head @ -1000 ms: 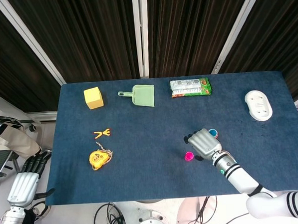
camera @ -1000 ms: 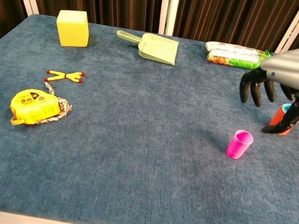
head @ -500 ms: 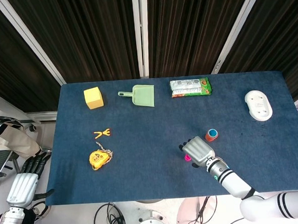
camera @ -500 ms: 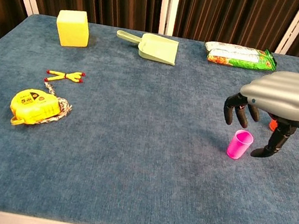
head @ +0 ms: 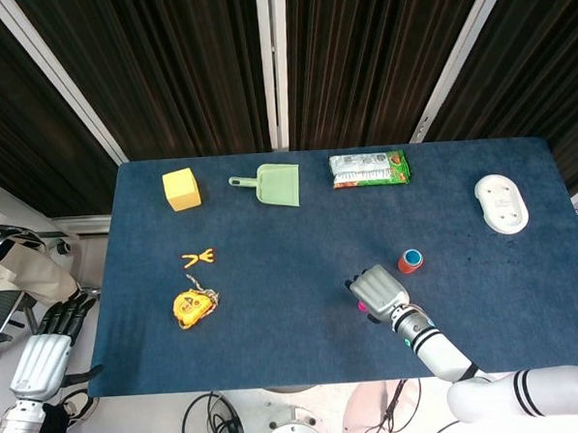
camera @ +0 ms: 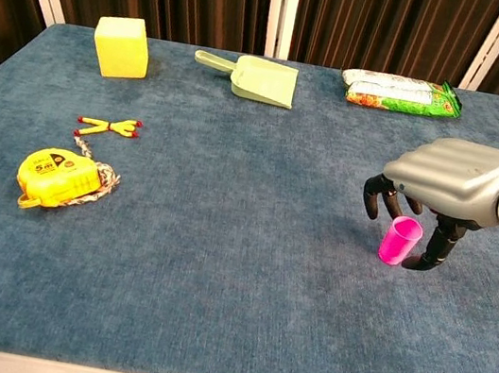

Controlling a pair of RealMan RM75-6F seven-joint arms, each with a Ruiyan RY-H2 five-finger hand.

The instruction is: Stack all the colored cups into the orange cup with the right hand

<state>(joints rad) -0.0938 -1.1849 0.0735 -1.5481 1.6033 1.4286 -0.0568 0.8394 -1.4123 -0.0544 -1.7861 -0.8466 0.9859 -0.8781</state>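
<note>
A pink cup (camera: 400, 241) stands upright on the blue table. My right hand (camera: 444, 178) hovers over it, fingers curled down around it with the thumb (camera: 439, 252) to its right, not clearly touching. In the head view that right hand (head: 377, 290) hides most of the pink cup (head: 360, 307). The orange cup (head: 410, 261) with a blue cup nested inside stands further back and right; in the chest view my hand hides it. My left hand (head: 46, 350) hangs open off the table's left edge.
A yellow tape measure (camera: 58, 176), yellow-red clips (camera: 106, 128), a yellow block (camera: 121, 46), a green dustpan (camera: 253, 77) and a snack bag (camera: 399, 92) lie on the table. A white object (head: 502, 203) rests at the far right.
My right hand moved from the orange cup toward me and left, then lowered over the pink cup. The left hand stayed put.
</note>
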